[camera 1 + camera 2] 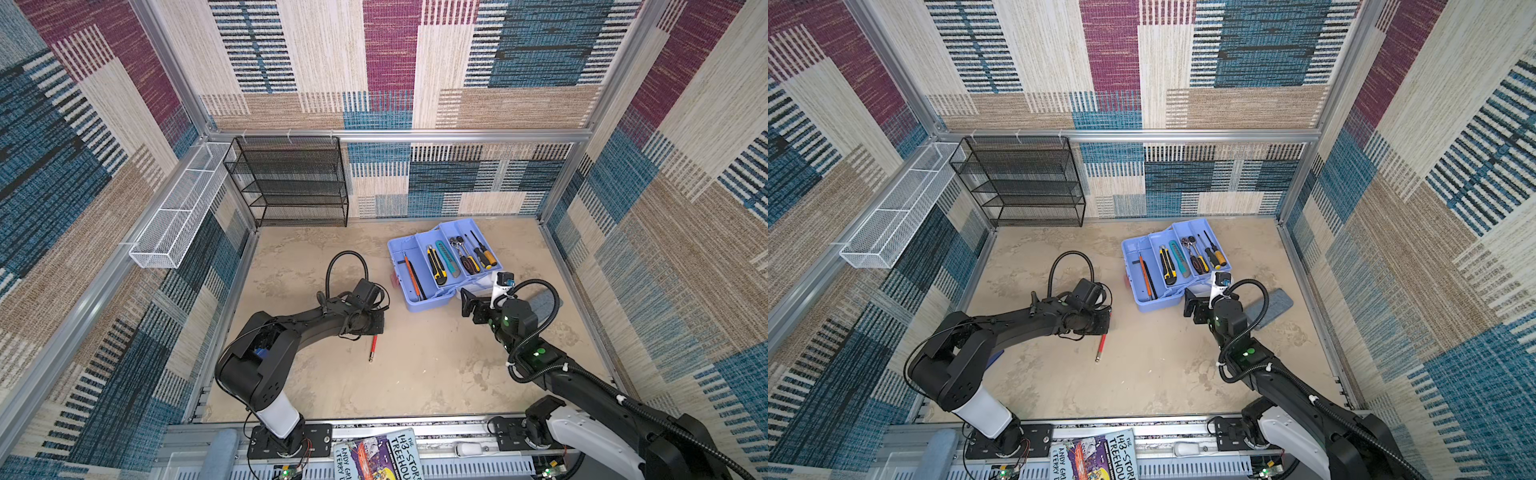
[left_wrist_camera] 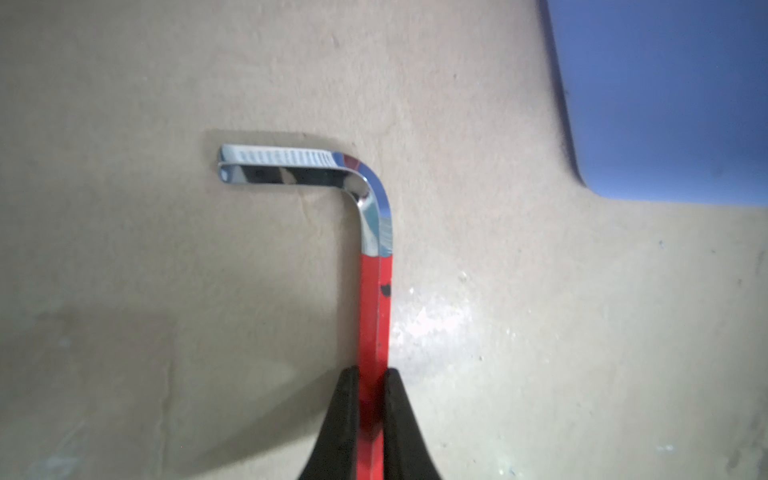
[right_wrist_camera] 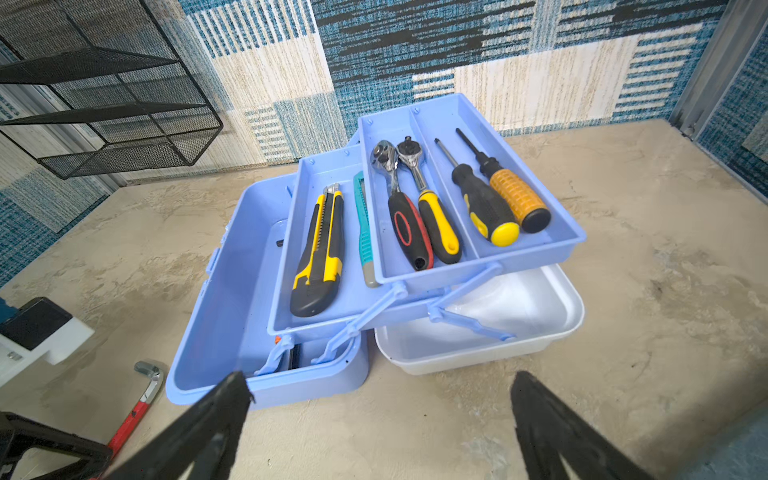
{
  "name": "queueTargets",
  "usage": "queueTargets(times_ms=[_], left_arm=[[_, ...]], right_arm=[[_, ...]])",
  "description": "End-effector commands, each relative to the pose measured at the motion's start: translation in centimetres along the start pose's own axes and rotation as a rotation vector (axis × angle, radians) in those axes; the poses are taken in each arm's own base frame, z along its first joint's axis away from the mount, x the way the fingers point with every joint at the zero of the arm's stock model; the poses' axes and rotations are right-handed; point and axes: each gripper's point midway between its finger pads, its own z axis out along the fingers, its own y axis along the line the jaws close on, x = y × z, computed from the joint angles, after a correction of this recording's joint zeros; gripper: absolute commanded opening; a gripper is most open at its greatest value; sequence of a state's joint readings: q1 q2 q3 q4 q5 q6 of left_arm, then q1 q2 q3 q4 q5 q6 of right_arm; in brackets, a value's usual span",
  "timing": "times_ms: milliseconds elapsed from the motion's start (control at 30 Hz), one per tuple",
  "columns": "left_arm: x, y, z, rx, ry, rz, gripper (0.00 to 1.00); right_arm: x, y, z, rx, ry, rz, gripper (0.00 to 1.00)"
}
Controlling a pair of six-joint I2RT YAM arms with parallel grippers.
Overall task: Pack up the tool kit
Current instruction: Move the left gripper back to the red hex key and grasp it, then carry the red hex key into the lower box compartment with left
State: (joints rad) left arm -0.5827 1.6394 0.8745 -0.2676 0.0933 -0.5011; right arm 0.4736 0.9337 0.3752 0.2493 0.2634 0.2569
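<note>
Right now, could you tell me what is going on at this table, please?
The left gripper has its jaws shut on a red-sleeved, L-shaped steel hex key lying on the beige tabletop. The right gripper hovers, jaws open, facing the open light-blue plastic toolbox, whose fold-out trays already hold utility knives, ratchets and screwdrivers.

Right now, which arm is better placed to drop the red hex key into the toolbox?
Left. The left tool is shut on the hex key, gripping its red shank, near the toolbox. The right tool is open and empty, facing the toolbox.
</note>
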Motion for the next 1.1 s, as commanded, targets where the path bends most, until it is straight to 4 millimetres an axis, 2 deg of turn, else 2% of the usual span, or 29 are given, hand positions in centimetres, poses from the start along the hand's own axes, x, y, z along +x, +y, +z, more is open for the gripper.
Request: queueTargets(times_ms=[0,267,467,700,867,1067], left_arm=[[0.3,-0.4,-0.9,0.032,0.006,-0.037,0.00],[-2.2,-1.7,-3.6,0.087,-0.127,-0.059,0.00],[-5.4,-3.3,-5.7,0.131,-0.229,-0.065,0.00],[-10.3,-6.4,-7.3,0.200,-0.329,-0.043,0.00],[-14.0,-8.7,-6.8,0.229,-0.354,-0.036,0.00],[-17.5,-10.4,-4.6,0.292,-0.385,-0.125,0.00]], right_arm=[[-1.3,0.4,0.0,-0.012,-0.040,0.007,1.00],[-2.0,0.4,0.1,-0.017,-0.048,-0.018,1.00],[-2.7,0.2,0.1,-0.029,-0.057,-0.008,1.00],[-3.2,-1.0,0.4,-0.027,-0.055,0.008,1.00],[-3.9,-1.9,0.6,-0.025,-0.065,0.028,1.00],[-4.2,-2.6,0.7,-0.037,-0.074,0.063,1.00]])
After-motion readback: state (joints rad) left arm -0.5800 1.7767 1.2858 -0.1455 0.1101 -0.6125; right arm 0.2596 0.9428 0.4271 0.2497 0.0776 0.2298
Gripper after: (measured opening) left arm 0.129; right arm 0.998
